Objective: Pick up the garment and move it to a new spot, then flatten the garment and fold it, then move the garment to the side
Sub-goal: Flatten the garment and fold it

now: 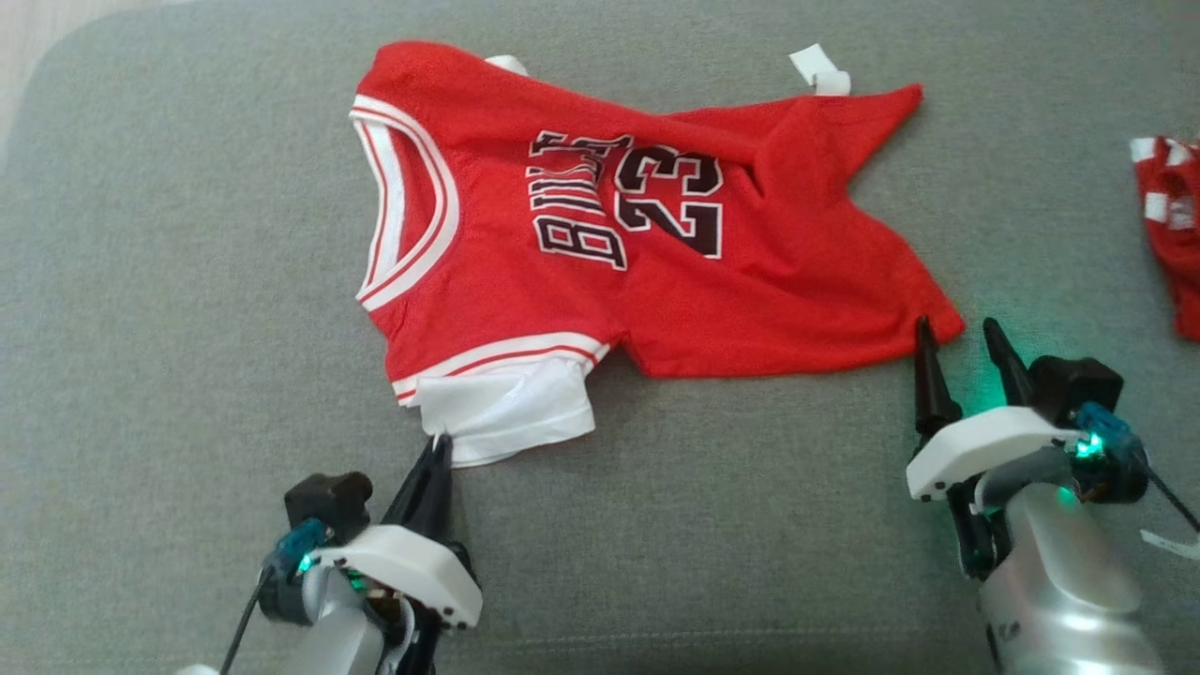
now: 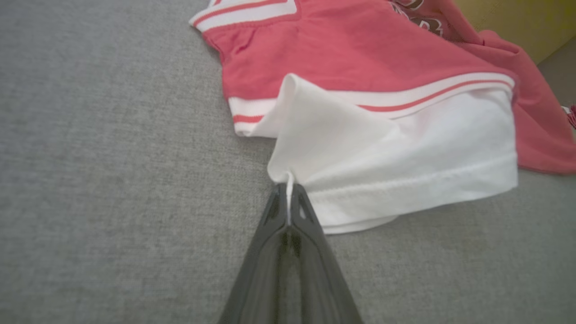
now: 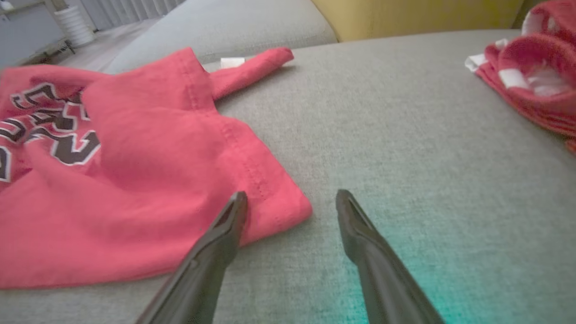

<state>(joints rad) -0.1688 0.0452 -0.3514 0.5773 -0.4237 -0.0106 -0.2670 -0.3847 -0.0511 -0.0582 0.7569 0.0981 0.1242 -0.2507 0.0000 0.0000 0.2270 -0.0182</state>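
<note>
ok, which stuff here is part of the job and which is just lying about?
In the job: jersey; left gripper, shut on its white sleeve; right gripper, open at its edge.
Lying about: red-and-white cloth at the right edge.

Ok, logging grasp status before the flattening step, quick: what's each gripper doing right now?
Left gripper: shut on the red jersey, at its white sleeve hem.
Right gripper: open, empty, at the jersey's bottom corner.

Head view looks down on the garment (image 1: 656, 309); wrist views sit low, close at its edges.
</note>
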